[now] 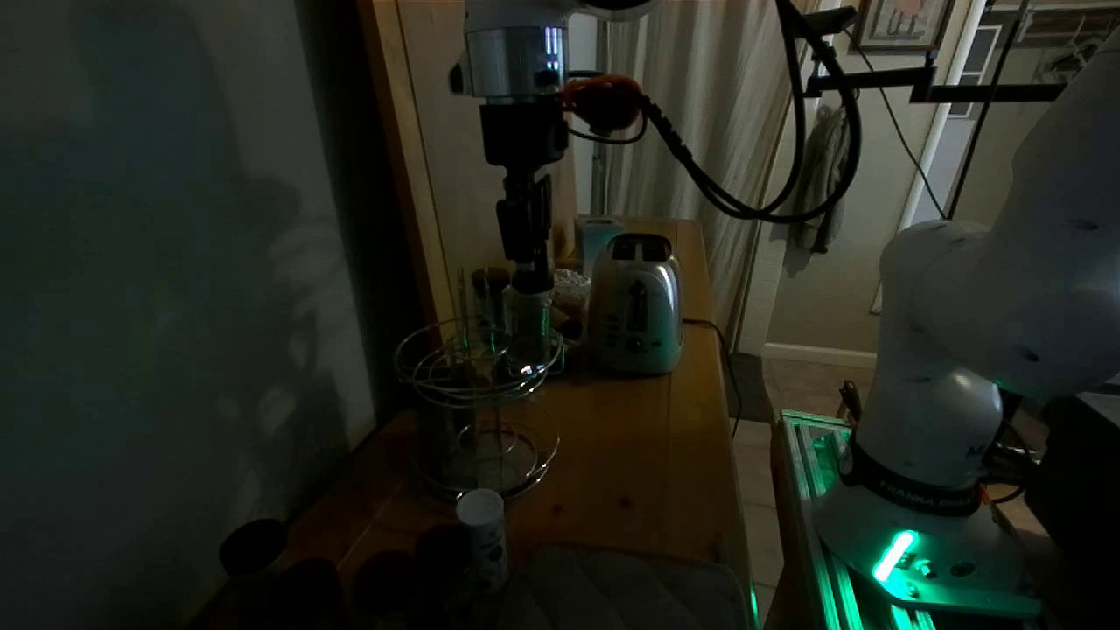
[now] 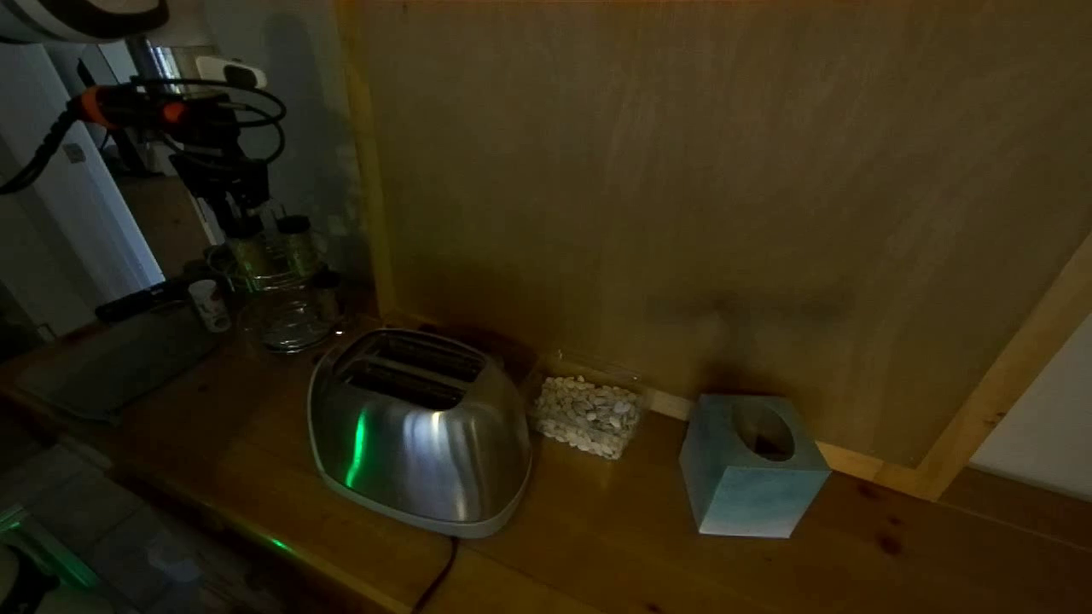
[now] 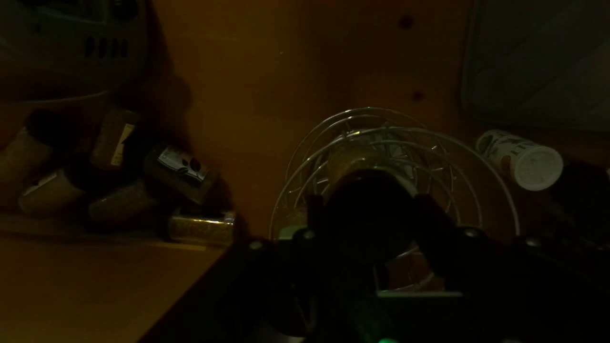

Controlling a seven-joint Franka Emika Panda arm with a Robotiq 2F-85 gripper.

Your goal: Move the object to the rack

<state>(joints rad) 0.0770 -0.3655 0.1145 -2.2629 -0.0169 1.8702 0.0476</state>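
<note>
"Holding that dark-capped jar [image 1: 528, 325], is it?"

"Yes. The claw [image 1: 532, 268] is closed on its cap [image 1: 533, 283], jaws parted only by what's between them."

"And where does the jar sit?"

"Upright, within the upper tier of the wire rack [image 1: 498, 424]. Whether its base touches the wires, I can't make out in this gloom."

"Another jar [image 2: 299, 253] stands just beside it up there."

"Near the rack's foot I see a pale printed cup [image 1: 484, 535], close to a quilted mat [image 1: 621, 595]."

"Over on the opposite side, loose jars [image 3: 183, 172] are bunched on the wooden counter [image 1: 634, 437], some on their sides, near the silver toaster [image 1: 636, 319]."

"Past the toaster come pale pebbles [image 2: 589, 415], then a bluish box [image 2: 744, 501] with an oval hole."
</note>
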